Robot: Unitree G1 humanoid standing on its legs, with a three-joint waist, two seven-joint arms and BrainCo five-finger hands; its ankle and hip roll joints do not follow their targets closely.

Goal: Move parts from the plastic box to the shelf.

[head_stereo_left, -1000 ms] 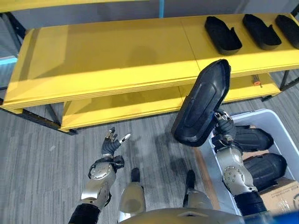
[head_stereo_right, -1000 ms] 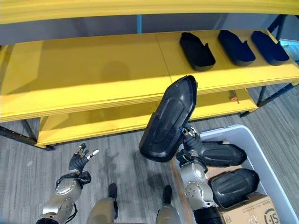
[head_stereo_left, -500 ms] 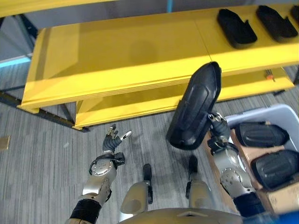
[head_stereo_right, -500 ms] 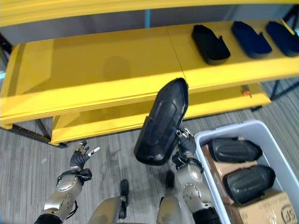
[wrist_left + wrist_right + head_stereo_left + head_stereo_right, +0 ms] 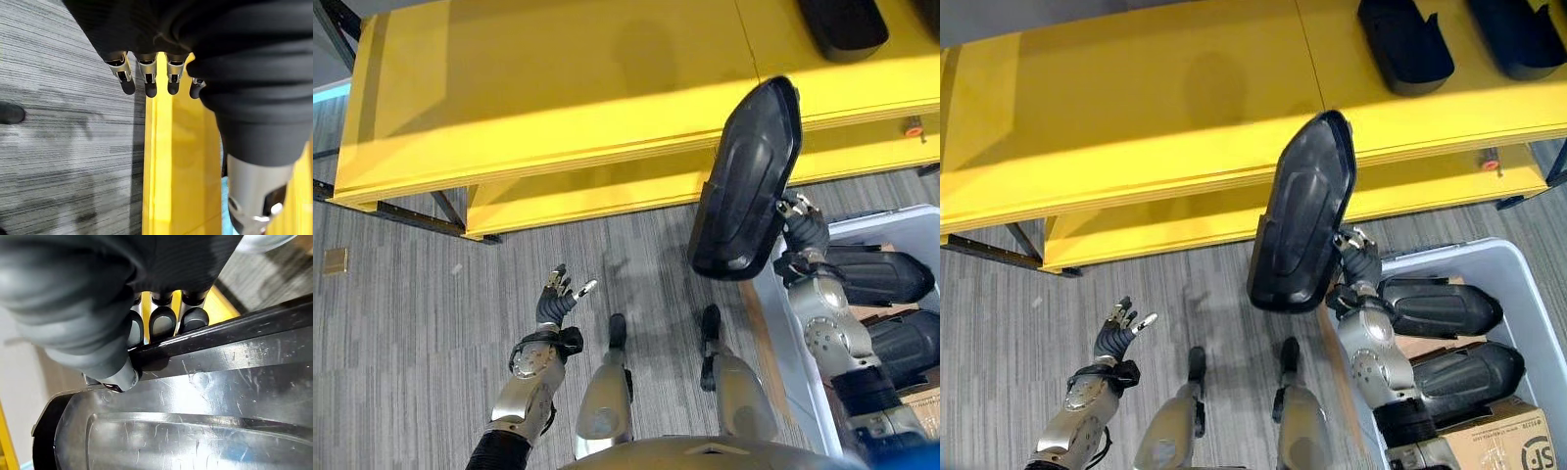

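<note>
Above the plastic box [image 5: 1518, 284], right hand [image 5: 1359, 266] pinches a long black part [image 5: 1302, 227] by its right side rim; the right wrist view shows fingers [image 5: 162, 323] curled over the edge. Part is held near upright, top end level with the front edge of the yellow shelf [image 5: 1136, 108], probably so it clears that edge before being laid flat. More black parts [image 5: 1440, 305] sit in the box, others [image 5: 1405, 44] lie toward the shelf's far right end, so free board is to their left. Left hand [image 5: 553, 305] hangs low over the floor, fingers loosely spread, holding nothing, likely kept clear as this is a one-hand carry.
</note>
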